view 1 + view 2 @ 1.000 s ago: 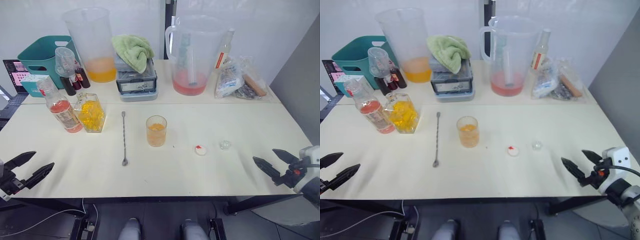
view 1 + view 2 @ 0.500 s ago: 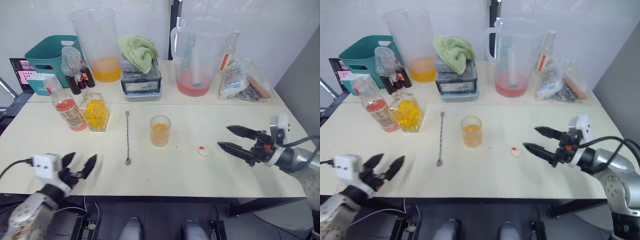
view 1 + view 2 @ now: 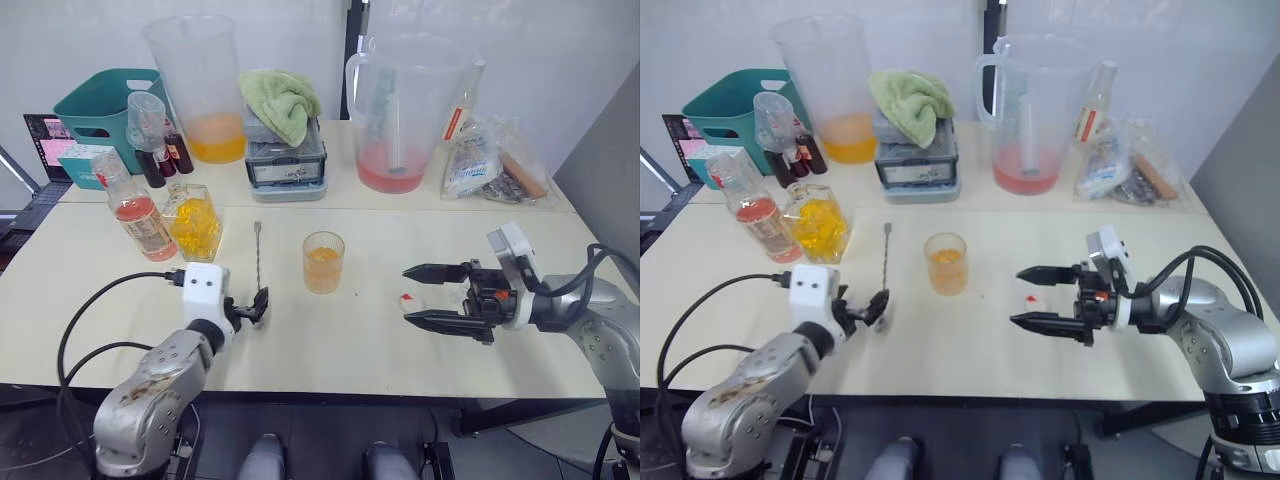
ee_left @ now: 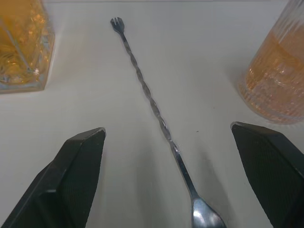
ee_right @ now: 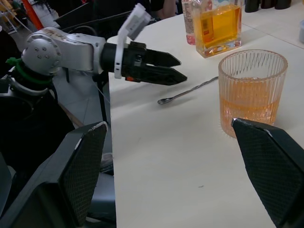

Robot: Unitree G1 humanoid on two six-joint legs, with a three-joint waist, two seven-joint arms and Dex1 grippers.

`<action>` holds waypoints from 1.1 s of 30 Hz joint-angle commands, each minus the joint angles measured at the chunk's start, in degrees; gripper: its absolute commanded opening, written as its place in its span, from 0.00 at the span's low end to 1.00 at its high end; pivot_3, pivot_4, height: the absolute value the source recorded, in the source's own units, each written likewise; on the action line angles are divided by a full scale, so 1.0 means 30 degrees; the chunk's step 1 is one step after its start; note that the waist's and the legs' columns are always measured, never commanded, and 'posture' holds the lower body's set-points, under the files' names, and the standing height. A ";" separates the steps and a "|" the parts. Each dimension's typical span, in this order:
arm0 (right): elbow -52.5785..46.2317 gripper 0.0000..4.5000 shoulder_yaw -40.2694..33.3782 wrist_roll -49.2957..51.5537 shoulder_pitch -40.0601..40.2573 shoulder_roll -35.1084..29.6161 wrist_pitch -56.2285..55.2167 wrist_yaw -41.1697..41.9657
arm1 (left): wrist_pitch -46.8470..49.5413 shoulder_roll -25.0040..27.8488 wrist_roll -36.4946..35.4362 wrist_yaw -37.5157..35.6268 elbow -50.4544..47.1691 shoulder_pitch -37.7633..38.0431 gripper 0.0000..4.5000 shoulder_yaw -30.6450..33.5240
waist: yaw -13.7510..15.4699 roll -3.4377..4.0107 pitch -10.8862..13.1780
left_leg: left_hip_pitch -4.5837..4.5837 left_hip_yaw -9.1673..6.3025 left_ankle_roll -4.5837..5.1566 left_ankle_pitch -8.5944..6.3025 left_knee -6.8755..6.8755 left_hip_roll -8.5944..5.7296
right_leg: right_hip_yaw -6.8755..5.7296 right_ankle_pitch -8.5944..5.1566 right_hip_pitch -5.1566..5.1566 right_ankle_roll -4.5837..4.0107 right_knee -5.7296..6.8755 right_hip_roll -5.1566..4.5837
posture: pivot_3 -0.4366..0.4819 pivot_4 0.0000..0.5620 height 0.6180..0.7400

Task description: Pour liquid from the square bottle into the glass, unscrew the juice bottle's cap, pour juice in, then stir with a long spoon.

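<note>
long spoon [image 3: 254, 272]: lies flat on the table [image 3: 330, 355], left of centre frame, bowl end toward the robot, forked end away. thin twisted metal, likely stiff, light and slick; lying this flat it will be awkward to pinch. best hold looks like the twisted shaft just above the bowl.
left gripper [image 4: 178, 180]: fingers spread wide, straddling the bowl end of the spoon, not touching it.
right gripper [image 3: 410, 294]: fingers apart, empty, hovering centre right with tips either side of the cap.
cap [image 3: 407, 298]: off the bottle, lying on the table right of the glass. small, light, would skid easily.
glass [image 3: 323, 262]: centre frame, upright, ribbed wall, roughly half full of orange liquid. fragile, and tippy if the spoon knocks it.
juice bottle [image 3: 138, 212]: left of frame, upright, neck open, pink-red juice low in it. light plastic, probably squashes under grip.
square bottle [image 3: 192, 223]: touching or just beside the juice bottle, amber liquid inside, heavy-looking glass.
pitchers: rear one at upper left [image 3: 203, 90] has shallow orange liquid; one at upper right [image 3: 396, 105] has shallow pink.
</note>
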 commanded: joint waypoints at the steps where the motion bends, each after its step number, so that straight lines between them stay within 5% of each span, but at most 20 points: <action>1: -0.0855 1.00 -0.0474 0.0309 0.0187 -0.0147 0.0083 -0.0257 | 0.0331 -0.0409 0.0959 0.0483 0.1649 -0.0979 0.99 -0.0818 | 0.0011 -0.0003 0.0002 | -0.0001 0.0000 0.0000 0.0000 -0.0003 0.0003 | -0.0001 0.0000 -0.0002 0.0000 0.0000 0.0001 | 0.48 0.27 1.00; 6: -0.1534 1.00 -0.0921 0.0735 0.0509 -0.0186 0.0411 -0.0772 | 0.0992 -0.0176 0.2215 0.0303 0.3857 -0.1765 0.99 -0.2001 | 0.0021 0.0010 -0.0006 | 0.0009 0.0001 -0.0001 0.0000 0.0000 -0.0005 | -0.0003 0.0003 0.0017 0.0005 -0.0005 -0.0004 | 0.48 0.27 1.00; 12: -0.2286 1.00 -0.1282 0.1100 0.0950 -0.0140 0.0628 -0.1334 | 0.1432 -0.0640 0.2276 -0.0361 0.4305 -0.2192 0.59 -0.1880 | 0.0053 0.0086 -0.0050 | 0.0046 0.0003 -0.0002 0.0000 -0.0002 -0.0006 | -0.0003 0.0002 0.0052 0.0007 -0.0007 -0.0005 | 0.48 0.27 1.00; 20: -0.2533 1.00 -0.1285 0.1056 0.1452 -0.0060 0.0529 -0.2068 | 0.0420 0.0984 0.2586 -0.2282 0.4204 -0.1881 0.00 -0.1986 | 0.0050 0.0088 -0.0051 | 0.0045 0.0002 -0.0004 -0.0002 -0.0013 -0.0017 | -0.0003 0.0009 0.0063 0.0021 -0.0047 -0.0018 | 0.48 0.27 1.00; 28: -0.2624 1.00 -0.1246 0.0932 0.1705 0.0018 0.0332 -0.2524 | -0.1210 0.3540 0.2051 -0.5259 0.4085 -0.1704 0.00 0.0027 | -0.0058 0.0082 -0.0047 | 0.0035 0.0004 -0.0006 -0.0004 -0.0036 -0.0012 | -0.0003 0.0009 0.0047 0.0021 -0.0063 -0.0017 | 0.48 0.27 1.00; 33: -0.2518 1.00 -0.1208 0.0810 0.1674 -0.0018 0.0290 -0.2680 | -0.2746 0.6542 0.0492 -0.9362 0.3843 -0.0700 0.00 0.2199 | -0.0130 0.0072 -0.0023 | 0.0003 0.0001 -0.0005 -0.0006 -0.0052 0.0000 | -0.0003 0.0009 0.0005 0.0020 -0.0066 -0.0007 | 0.48 0.27 1.00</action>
